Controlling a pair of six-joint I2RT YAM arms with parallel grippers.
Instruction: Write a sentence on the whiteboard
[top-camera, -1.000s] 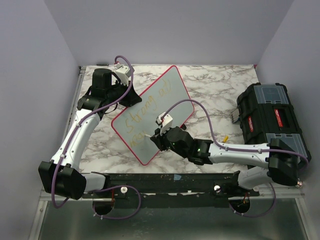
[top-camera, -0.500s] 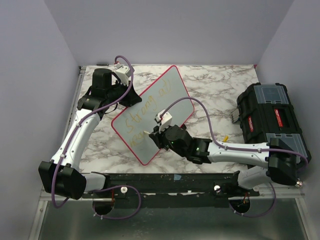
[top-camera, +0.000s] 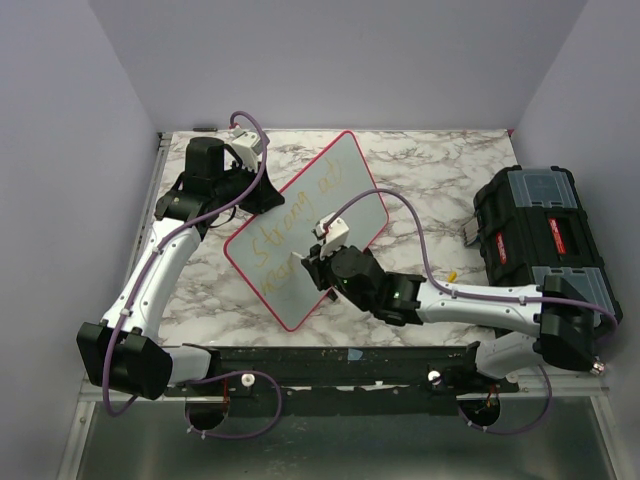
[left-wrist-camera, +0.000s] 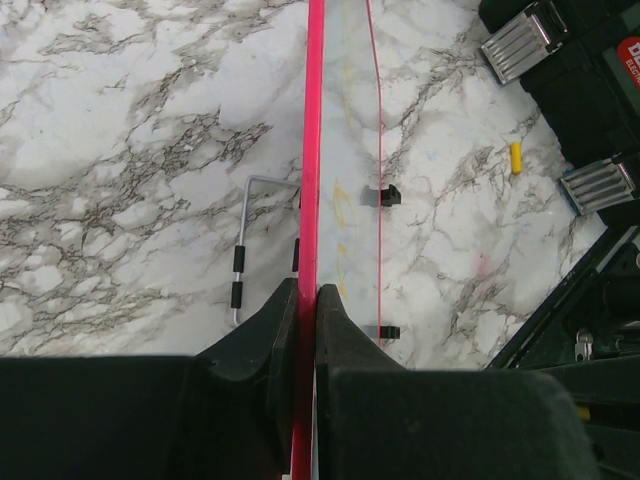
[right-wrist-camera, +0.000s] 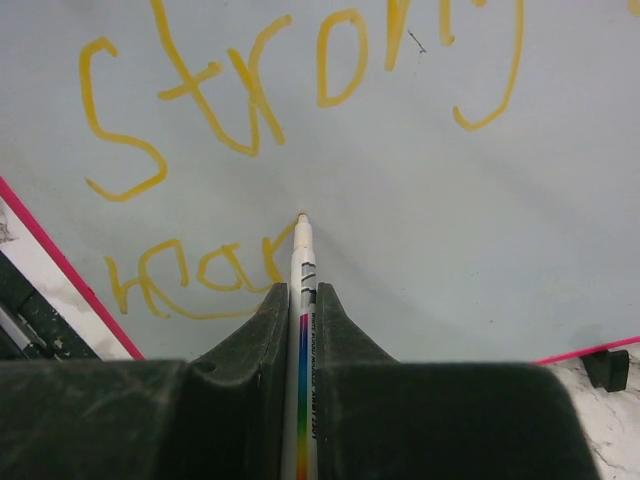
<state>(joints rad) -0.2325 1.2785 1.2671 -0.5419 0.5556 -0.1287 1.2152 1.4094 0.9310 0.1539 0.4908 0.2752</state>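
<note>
The arms (top-camera: 165, 262) are showing white shells, black joints and purple cables (top-camera: 264, 155), ending in the matte black left gripper (left-wrist-camera: 308, 290) and right gripper (right-wrist-camera: 300, 290).

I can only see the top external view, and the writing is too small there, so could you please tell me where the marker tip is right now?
Observer: The right gripper is shut on a marker whose tip sits at the end of the second line of the sentence.
Operator: Thank you. What does the first line say?
Observer: It begins "Strong"; the next word is cut off at the frame edge.
Operator: And how is the board held?
Observer: The left gripper is shut on the whiteboard at its red-pink rim, seen edge-on.
</note>
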